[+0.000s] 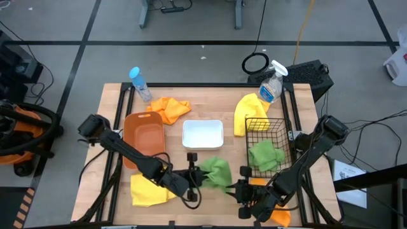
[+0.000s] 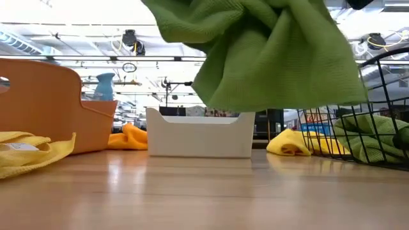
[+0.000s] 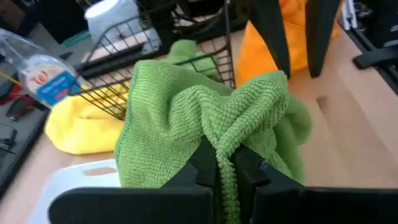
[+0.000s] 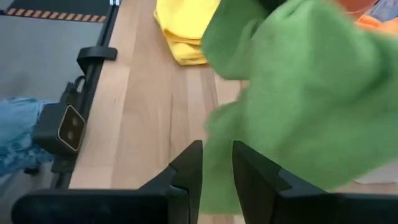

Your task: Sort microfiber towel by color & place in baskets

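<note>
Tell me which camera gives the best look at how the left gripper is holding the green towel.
The left wrist view: the left gripper is shut on a fold of the green towel. The high view shows the towel small, between both grippers. The low view shows it hanging, the grip out of frame. The right wrist view shows the cloth blurred.

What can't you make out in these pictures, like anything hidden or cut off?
- Low view: the lifted fuzzy green microfiber towel has its top cut by the edge; both grippers' fingers are out of frame.
- High view: the orange cloth at the near edge is mostly covered by the right arm.
- Right wrist view: the green towel blurs and covers whatever lies behind it.
- Left wrist view: the green towel in the black wire-mesh basket is mostly hidden by the held one.
</note>
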`<state>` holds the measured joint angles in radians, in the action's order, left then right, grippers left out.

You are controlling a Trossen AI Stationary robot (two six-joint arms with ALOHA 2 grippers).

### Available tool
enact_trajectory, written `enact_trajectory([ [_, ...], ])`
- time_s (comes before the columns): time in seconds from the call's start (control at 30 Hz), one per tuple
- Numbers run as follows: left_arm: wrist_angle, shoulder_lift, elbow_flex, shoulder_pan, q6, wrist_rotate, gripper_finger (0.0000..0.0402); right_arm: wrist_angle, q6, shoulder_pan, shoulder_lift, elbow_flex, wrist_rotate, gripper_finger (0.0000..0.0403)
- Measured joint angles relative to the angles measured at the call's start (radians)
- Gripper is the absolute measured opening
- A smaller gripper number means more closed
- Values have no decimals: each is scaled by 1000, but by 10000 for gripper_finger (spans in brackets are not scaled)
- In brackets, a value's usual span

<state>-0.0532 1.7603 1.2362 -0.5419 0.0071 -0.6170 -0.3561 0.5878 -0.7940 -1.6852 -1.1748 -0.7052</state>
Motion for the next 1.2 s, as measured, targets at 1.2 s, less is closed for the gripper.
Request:
enact_trajectory([
  [1.2, 246, -43, 1, 5, 288, 121, 16, -95, -330, -33, 53, -125, 12, 116],
])
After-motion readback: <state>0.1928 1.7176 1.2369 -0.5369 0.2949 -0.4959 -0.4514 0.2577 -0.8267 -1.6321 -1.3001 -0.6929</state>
